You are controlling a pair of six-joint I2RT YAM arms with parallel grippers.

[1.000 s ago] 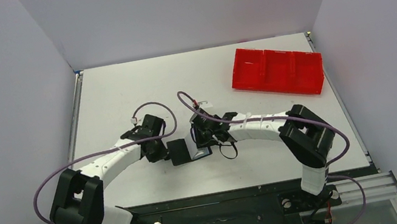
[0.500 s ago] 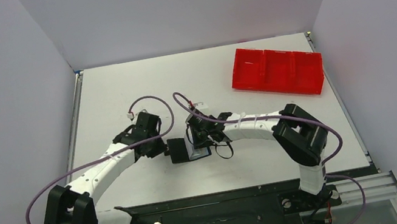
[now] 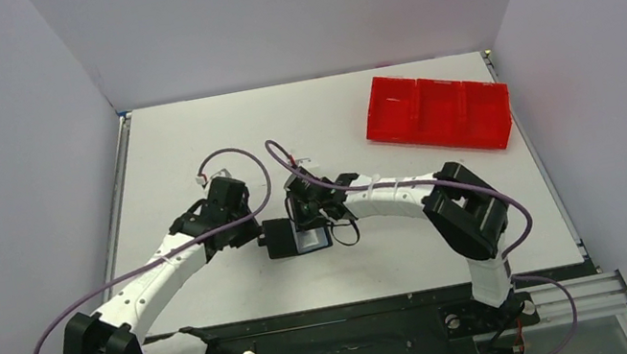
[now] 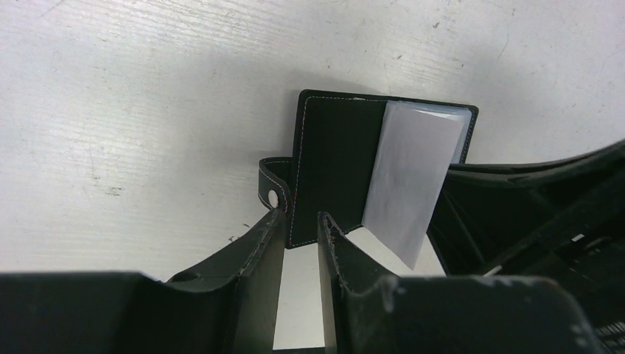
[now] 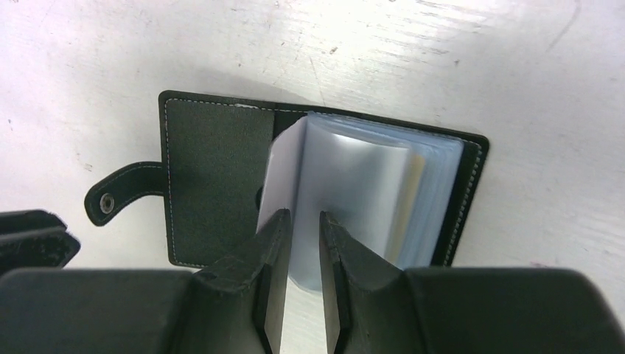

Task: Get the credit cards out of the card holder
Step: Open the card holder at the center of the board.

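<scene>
Zero credit cards loose in any view; judged to sit hidden inside the sleeves, with only a tan sliver (image 5: 420, 171) between leaves, perhaps one card's edge. Find the card holder (image 3: 286, 238) lying open and flat at table (image 3: 186, 141) centre, with the red tray (image 3: 436, 111) well apart at 2 o'clock.

Left gripper (image 4: 301, 221) at the holder's 9 o'clock, fingers slightly apart at the stitched cover's edge, clamping nothing. Right gripper (image 5: 303, 221) at its 1 o'clock, fingers nearly together on a curled clear sleeve leaf (image 5: 346, 169), pushing it over by the look of it.

Expect light, floppy handling: soft stitched cover and limp glossy leaves, likely slippery and prone to buckle rather than slide. Expect stiff, thin, slick cards. Pin the cover down near the snap strap (image 5: 121, 193), at 9 o'clock in the right wrist view, then take each card by its exposed edge at the sleeve mouth.

Read no brand, label or lettering anywhere.
</scene>
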